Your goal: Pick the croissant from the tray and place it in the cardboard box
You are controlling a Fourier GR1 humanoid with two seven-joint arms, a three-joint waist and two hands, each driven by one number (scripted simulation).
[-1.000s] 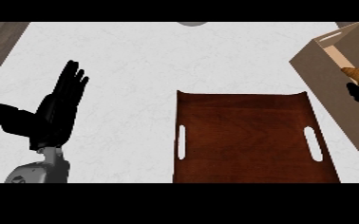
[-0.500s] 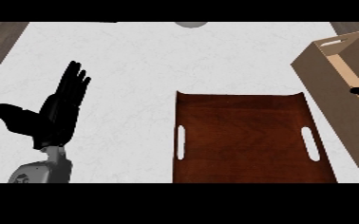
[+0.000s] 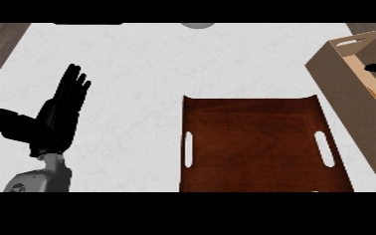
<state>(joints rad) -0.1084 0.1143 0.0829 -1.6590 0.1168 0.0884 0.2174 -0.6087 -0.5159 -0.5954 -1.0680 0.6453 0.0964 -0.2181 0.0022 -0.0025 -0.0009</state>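
Observation:
The brown wooden tray (image 3: 257, 144) lies on the white counter at lower middle right, and nothing lies on it. The cardboard box (image 3: 339, 82) stands at the right edge, partly cut off. A bit of the croissant shows inside it. A small black part of my right hand (image 3: 371, 67) shows at the right edge, over the box's inside. My left hand (image 3: 55, 119) rests open at the left, fingers up, well apart from the tray.
The white counter (image 3: 183, 64) spreads between my left hand and the tray. A grey round thing (image 3: 197, 25) peeks in at the top edge. Brown floor shows past the counter's top left corner (image 3: 11, 35).
The larger part of my right hand seen over the box one second ago has gone; only a black sliver and a bit of the croissant, now lower in the box, remain. The left hand has stayed put.

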